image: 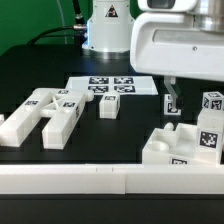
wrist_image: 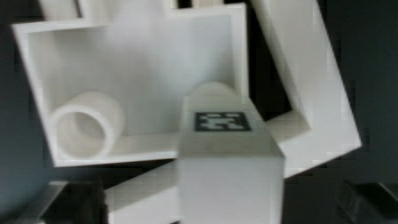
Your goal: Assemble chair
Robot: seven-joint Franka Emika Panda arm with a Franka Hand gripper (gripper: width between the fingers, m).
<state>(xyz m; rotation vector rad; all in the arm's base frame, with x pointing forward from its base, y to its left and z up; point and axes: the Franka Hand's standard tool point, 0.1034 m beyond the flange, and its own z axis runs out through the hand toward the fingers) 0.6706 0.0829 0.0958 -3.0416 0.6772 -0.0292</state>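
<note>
The chair lies in loose white tagged parts. The slotted seat block (image: 178,148) sits at the exterior view's right, with tagged pieces (image: 209,134) standing on it. My gripper (image: 172,103) hangs just over the upright tagged piece at its right. In the wrist view the seat block (wrist_image: 107,70) shows a recess with a round hole (wrist_image: 80,132). A tagged bar (wrist_image: 224,125) runs up between my dark fingers (wrist_image: 75,203). The gripper (wrist_image: 205,208) stands wide open with the bar between its jaws; whether the pads touch the bar is not clear.
Several long bars and blocks (image: 48,115) lie at the exterior view's left. A small cube (image: 109,106) stands in front of the marker board (image: 112,85). A white rail (image: 100,180) runs along the front edge. The robot base (image: 105,30) rises at the back.
</note>
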